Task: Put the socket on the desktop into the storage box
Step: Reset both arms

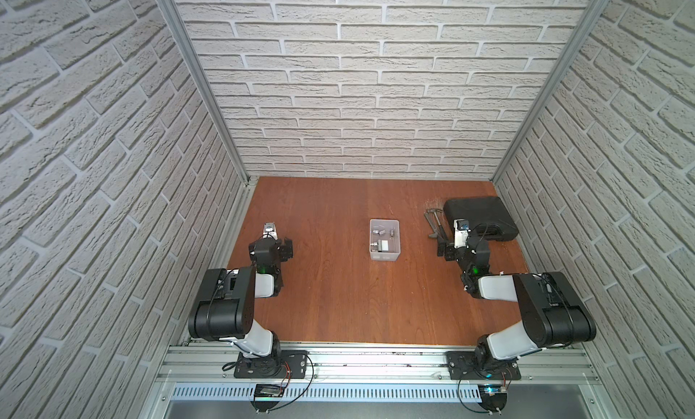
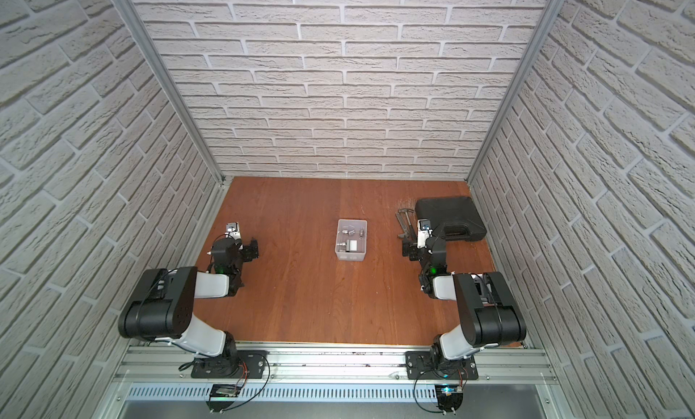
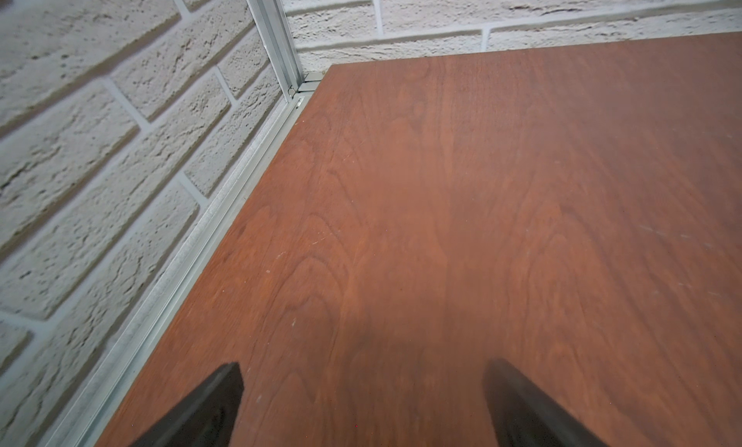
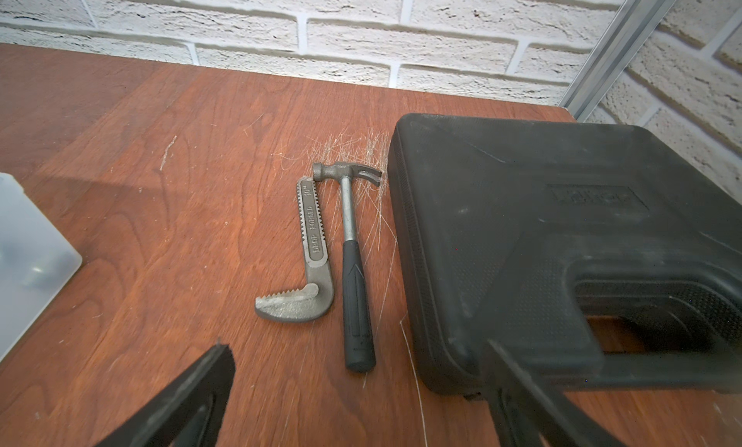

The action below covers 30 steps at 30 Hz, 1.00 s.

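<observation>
The storage box (image 1: 384, 252) (image 2: 351, 256), a small pale bin, stands mid-desktop (image 1: 338, 304) in both top views. Several small silvery sockets (image 1: 380, 232) (image 2: 348, 232) lie inside it, beside a white square. I see no socket loose on the board. My left gripper (image 1: 287, 248) (image 2: 252, 249) hovers open at the left, well clear of the box, over bare wood (image 3: 441, 184), its fingers wide apart around nothing (image 3: 365, 366). My right gripper (image 1: 443, 249) (image 2: 410, 249) (image 4: 359, 346) is open and empty at the right; a corner of the box (image 4: 28, 256) shows in its wrist view.
A closed black plastic case (image 1: 479, 217) (image 4: 562, 224) lies at the back right. Beside it are a small hammer (image 4: 349, 240) and a grey wrench jaw piece (image 4: 313, 244), just ahead of the right gripper. Brick-patterned walls and aluminium rails (image 3: 192, 244) enclose the board.
</observation>
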{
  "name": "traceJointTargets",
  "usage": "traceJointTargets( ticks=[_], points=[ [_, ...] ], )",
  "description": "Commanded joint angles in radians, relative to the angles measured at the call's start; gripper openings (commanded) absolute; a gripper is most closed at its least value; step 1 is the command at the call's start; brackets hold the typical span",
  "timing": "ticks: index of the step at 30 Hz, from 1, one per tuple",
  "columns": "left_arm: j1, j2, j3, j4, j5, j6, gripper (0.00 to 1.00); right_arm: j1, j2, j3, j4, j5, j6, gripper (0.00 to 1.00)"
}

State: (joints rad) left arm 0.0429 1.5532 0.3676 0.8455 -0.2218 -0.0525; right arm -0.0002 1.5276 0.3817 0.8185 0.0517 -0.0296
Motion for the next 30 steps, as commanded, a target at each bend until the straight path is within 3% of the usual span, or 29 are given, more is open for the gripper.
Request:
traceJointTargets(
  ticks=[1,30],
  points=[
    [0.003,-0.004,0.005,0.053,0.007,0.006,0.99,-0.004,-0.009,0.017,0.015,0.008,0.012,1.00],
    [-0.002,-0.003,0.007,0.053,0.006,0.010,0.99,-0.004,-0.011,0.017,0.016,0.008,0.012,1.00]
  ],
)
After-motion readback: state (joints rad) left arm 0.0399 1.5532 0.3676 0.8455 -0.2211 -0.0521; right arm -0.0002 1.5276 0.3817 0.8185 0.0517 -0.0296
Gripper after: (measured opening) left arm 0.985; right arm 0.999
